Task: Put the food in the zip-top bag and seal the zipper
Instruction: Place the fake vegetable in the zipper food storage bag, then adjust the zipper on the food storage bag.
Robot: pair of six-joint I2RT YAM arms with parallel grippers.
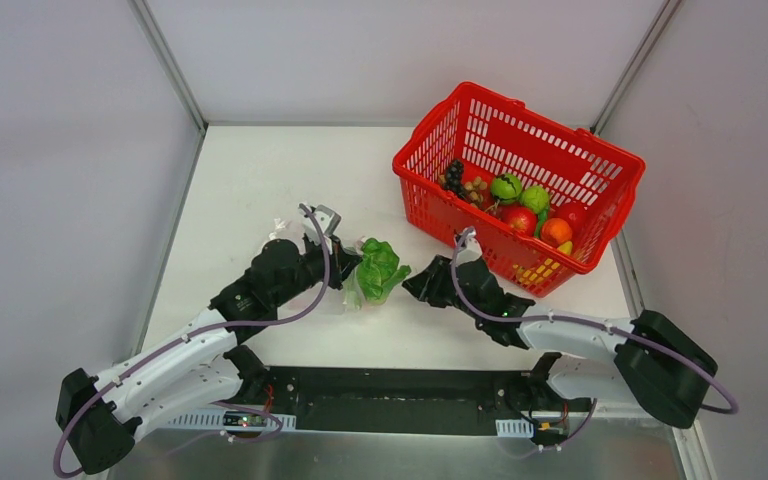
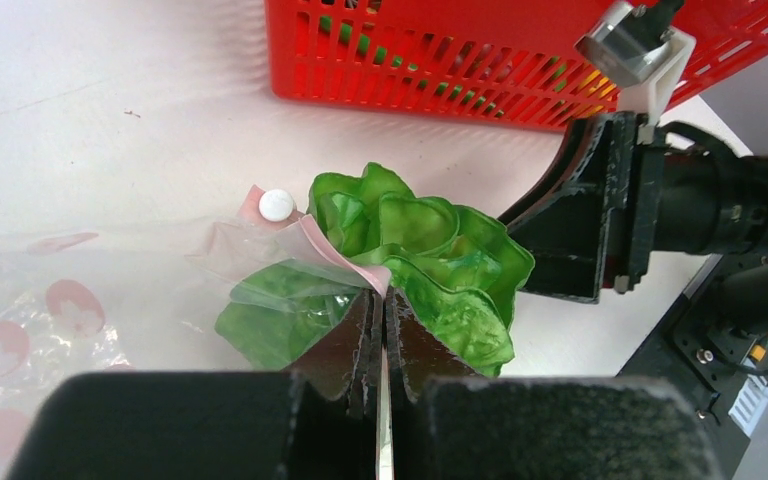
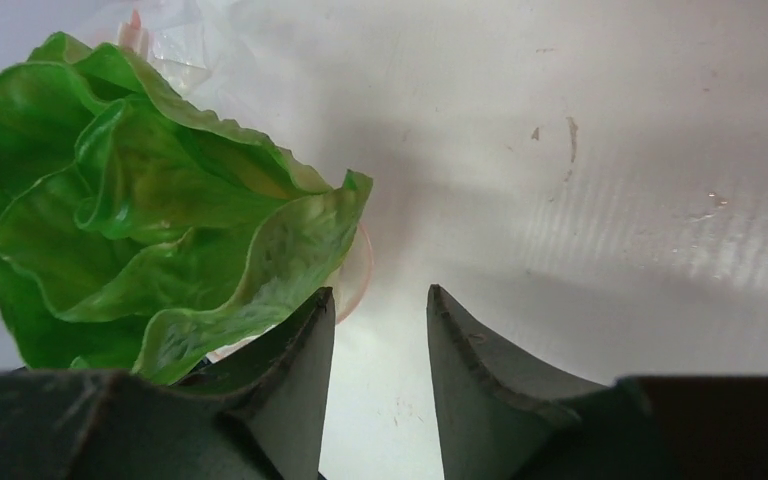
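Observation:
The green lettuce [image 1: 378, 268] sits at the mouth of the clear zip-top bag [image 1: 358, 294], between my two grippers. In the left wrist view the lettuce [image 2: 430, 255] is partly under clear plastic, and the bag [image 2: 30, 320] lies crinkled to the left. My left gripper [image 2: 384, 297] is shut on the red-pink zipper strip [image 2: 340, 262] at the bag's mouth. My right gripper [image 3: 380, 298] is open and empty, with the lettuce [image 3: 150, 220] against the outer side of its left finger. In the top view the left gripper [image 1: 347, 272] and right gripper [image 1: 413, 284] flank the lettuce.
The red mesh basket [image 1: 430, 140] stands at the back right and holds dark grapes [image 1: 453, 172], green fruits [image 1: 506, 186], red fruits [image 1: 519, 220], an orange fruit [image 1: 556, 231] and yellow pieces [image 1: 563, 249]. A white slider [image 2: 277, 204] sits on the bag's mouth edge.

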